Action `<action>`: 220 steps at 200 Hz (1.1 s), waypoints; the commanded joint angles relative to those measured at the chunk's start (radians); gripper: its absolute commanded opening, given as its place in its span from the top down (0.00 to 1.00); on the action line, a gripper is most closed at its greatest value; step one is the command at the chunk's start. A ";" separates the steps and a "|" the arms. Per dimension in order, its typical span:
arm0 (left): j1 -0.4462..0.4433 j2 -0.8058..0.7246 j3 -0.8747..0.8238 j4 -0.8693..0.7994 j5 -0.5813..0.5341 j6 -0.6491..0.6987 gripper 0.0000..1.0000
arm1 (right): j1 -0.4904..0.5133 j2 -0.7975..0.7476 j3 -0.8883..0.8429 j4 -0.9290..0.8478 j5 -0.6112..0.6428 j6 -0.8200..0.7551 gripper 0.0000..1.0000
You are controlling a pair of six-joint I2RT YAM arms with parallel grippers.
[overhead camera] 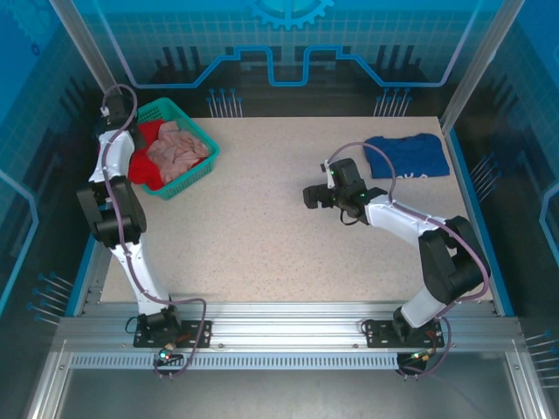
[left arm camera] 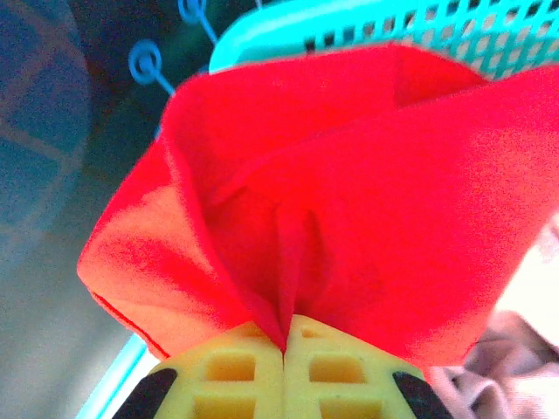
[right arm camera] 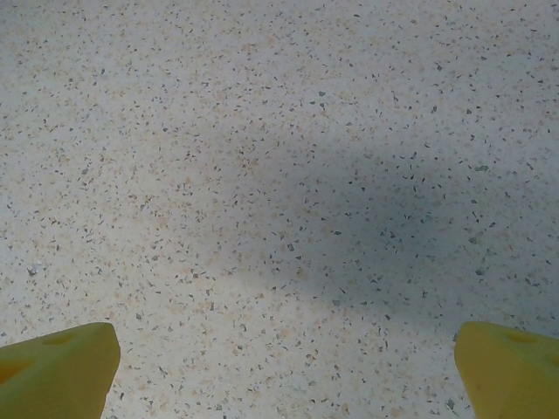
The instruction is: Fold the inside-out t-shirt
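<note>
left hand [left arm camera: 284, 345] clamped on bright red cloth t-shirt [left arm camera: 349, 218] in turquoise plastic basket [left arm camera: 349, 26], right hand [right arm camera: 284, 367] spread wide over speckled beige desk [right arm camera: 262, 131]

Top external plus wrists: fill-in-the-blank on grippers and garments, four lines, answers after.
The left gripper is ____ on a fold of the inside-out t-shirt.
The right gripper hangs ____ above the bare table.
The dark blue t-shirt lies near the table's far ____ corner.
The teal basket holding the red shirt stands at the far ____ corner.
Missing: shut; open; right; left.
</note>
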 commanded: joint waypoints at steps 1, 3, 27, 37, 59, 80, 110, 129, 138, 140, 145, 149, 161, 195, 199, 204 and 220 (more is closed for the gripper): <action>-0.059 -0.171 0.074 0.098 -0.122 0.068 1.00 | 0.012 -0.037 0.035 -0.043 0.000 0.011 0.00; -0.064 -0.188 0.073 0.107 -0.129 0.075 1.00 | 0.013 -0.041 0.035 -0.044 0.003 0.011 0.00; -0.161 -0.384 0.030 0.255 -0.114 0.133 1.00 | 0.012 -0.086 0.042 -0.066 0.036 -0.002 0.00; -0.211 -0.452 0.025 0.283 -0.038 0.131 1.00 | 0.010 -0.107 0.049 -0.081 0.054 -0.014 0.00; -0.359 -0.546 0.063 0.296 0.068 0.157 1.00 | -0.006 -0.154 0.066 -0.118 0.075 -0.032 0.00; -0.492 -0.592 0.081 0.325 0.090 0.215 1.00 | -0.034 -0.211 0.077 -0.150 0.075 -0.035 0.00; -0.620 -0.585 0.153 0.260 0.200 0.210 1.00 | -0.085 -0.311 0.066 -0.189 0.080 -0.042 0.00; -0.684 -0.573 0.169 0.227 0.290 0.169 1.00 | -0.127 -0.374 0.050 -0.212 0.068 -0.038 0.00; -0.707 -0.569 0.168 0.215 0.356 0.132 1.00 | -0.143 -0.398 0.042 -0.223 0.063 -0.037 0.00; -0.712 -0.570 0.168 0.214 0.373 0.123 1.00 | -0.147 -0.404 0.040 -0.224 0.063 -0.037 0.00; -0.723 -0.567 0.167 0.212 0.409 0.102 1.00 | -0.155 -0.416 0.036 -0.232 0.064 -0.040 0.00; -0.733 -0.565 0.166 0.212 0.442 0.084 1.00 | -0.162 -0.424 0.034 -0.237 0.065 -0.040 0.00; -0.765 -0.557 0.166 0.218 0.530 0.037 1.00 | -0.184 -0.444 0.029 -0.257 0.069 -0.046 0.00; -0.844 -0.496 0.104 0.258 0.663 -0.081 1.00 | -0.243 -0.493 0.027 -0.305 0.083 -0.050 0.00; -0.847 -0.487 0.085 0.263 0.668 -0.090 1.00 | -0.249 -0.497 0.028 -0.308 0.085 -0.050 0.00; -0.848 -0.479 0.059 0.273 0.670 -0.104 1.00 | -0.254 -0.501 0.029 -0.312 0.086 -0.051 0.00; -0.846 -0.447 -0.056 0.326 0.647 -0.133 0.97 | -0.260 -0.508 0.035 -0.325 0.088 -0.055 0.00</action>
